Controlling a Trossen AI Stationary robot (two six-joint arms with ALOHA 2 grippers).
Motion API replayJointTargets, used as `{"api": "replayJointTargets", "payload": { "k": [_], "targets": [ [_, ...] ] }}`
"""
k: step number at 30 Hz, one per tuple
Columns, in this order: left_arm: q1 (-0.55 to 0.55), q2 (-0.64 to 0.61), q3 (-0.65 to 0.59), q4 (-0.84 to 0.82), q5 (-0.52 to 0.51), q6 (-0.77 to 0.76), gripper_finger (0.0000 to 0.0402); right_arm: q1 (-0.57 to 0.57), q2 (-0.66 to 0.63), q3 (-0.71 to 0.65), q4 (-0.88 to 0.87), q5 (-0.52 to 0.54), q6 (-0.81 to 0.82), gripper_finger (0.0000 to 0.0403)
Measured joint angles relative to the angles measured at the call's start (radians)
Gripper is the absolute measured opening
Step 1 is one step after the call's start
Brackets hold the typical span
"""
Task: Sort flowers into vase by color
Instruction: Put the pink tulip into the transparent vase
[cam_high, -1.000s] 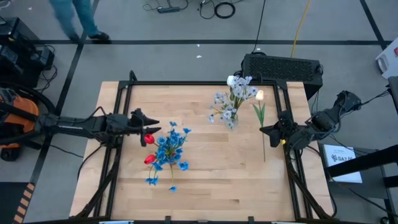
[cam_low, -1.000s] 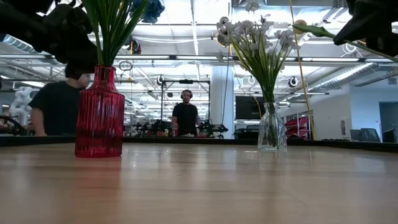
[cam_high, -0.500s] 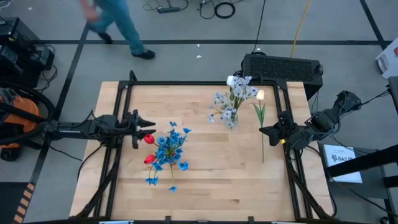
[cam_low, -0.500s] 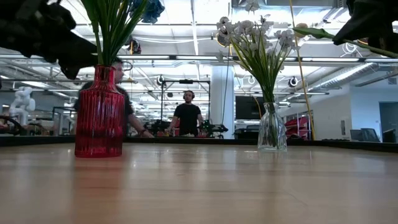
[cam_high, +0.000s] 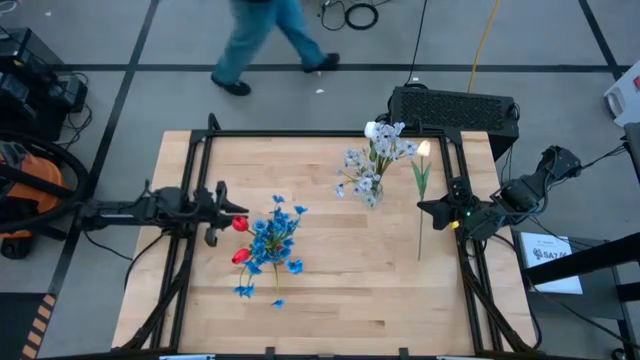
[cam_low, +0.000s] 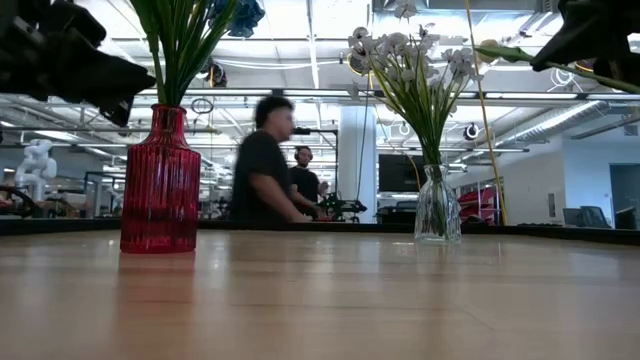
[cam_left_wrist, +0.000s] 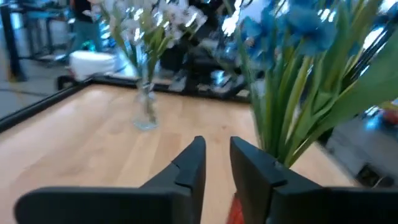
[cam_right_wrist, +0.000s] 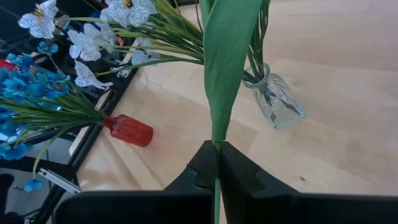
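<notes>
Wooden table (cam_high: 330, 280), red vase (cam_low: 159, 180), glass vase (cam_low: 437, 205)

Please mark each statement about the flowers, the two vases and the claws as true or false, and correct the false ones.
1. The right claw grips a green stem. True.
2. The red vase lies on its side. False: it stands upright with blue flowers in it.
3. The clear vase holds pale flowers. True.
4. The left claw holds a red tulip. False: nothing is between its fingers, which stand slightly apart beside the blue bunch.
</notes>
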Motion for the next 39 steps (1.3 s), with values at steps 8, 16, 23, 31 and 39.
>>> {"api": "replayJointTargets", "payload": {
  "k": [8, 16, 23, 31, 39],
  "targets": [
    [0.007, 0.013, -0.069, 0.112, 0.004, 0.006, 0.0020, 0.000, 0.001, 0.000, 0.011, 0.028, -0.003, 0.0000],
    [0.012, 0.017, -0.070, 0.112, 0.003, 0.029, 0.0003, 0.000, 0.002, 0.000, 0.014, 0.071, -0.055, 0.0000],
    [0.011, 0.019, -0.070, 0.112, -0.001, 0.062, 0.0007, 0.000, 0.020, 0.000, 0.104, 0.325, -0.283, 0.0000],
    [0.011, 0.019, -0.070, 0.112, -0.004, 0.061, 0.0008, 0.000, 0.124, 0.000, 0.388, 0.581, -0.793, 0.0000],
    [0.011, 0.019, -0.070, 0.112, -0.005, 0.061, 0.0008, -0.050, 0.262, 0.000, 0.507, 0.605, -0.892, 0.0000]
  ]
}}
